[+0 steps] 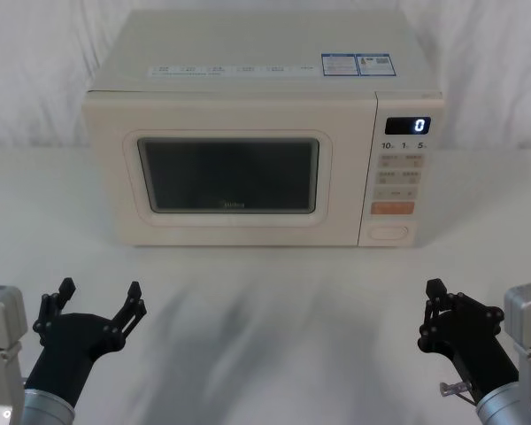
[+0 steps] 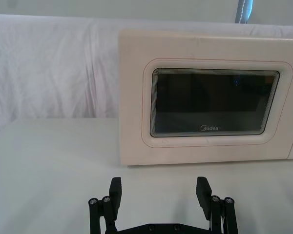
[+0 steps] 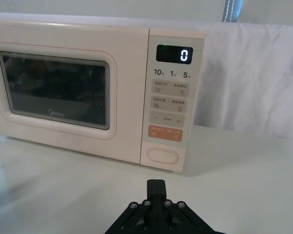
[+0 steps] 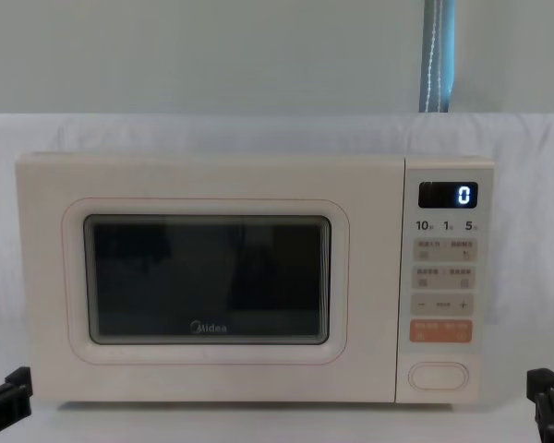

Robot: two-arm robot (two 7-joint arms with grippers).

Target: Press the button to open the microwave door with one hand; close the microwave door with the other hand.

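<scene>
While the left claw [image 1: 100, 295] is spread wide and the right claw [image 1: 434, 297] pinched together, nothing's held; the microwave door [image 1: 228, 175] sits shut, the button [image 3: 162, 156] seen clearest from the right wrist.

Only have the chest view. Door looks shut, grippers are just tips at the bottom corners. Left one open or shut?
Observer: Open. In the head view the left gripper has its fingers spread, low over the table in front of the door, apart from it.
Operator: And the right?
Observer: The right gripper is shut, fingers together, short of the microwave.
Operator: Lined up with the button?
Observer: Roughly. In the right wrist view the button sits nearly straight ahead of the fingertips, with bare table between.
</scene>
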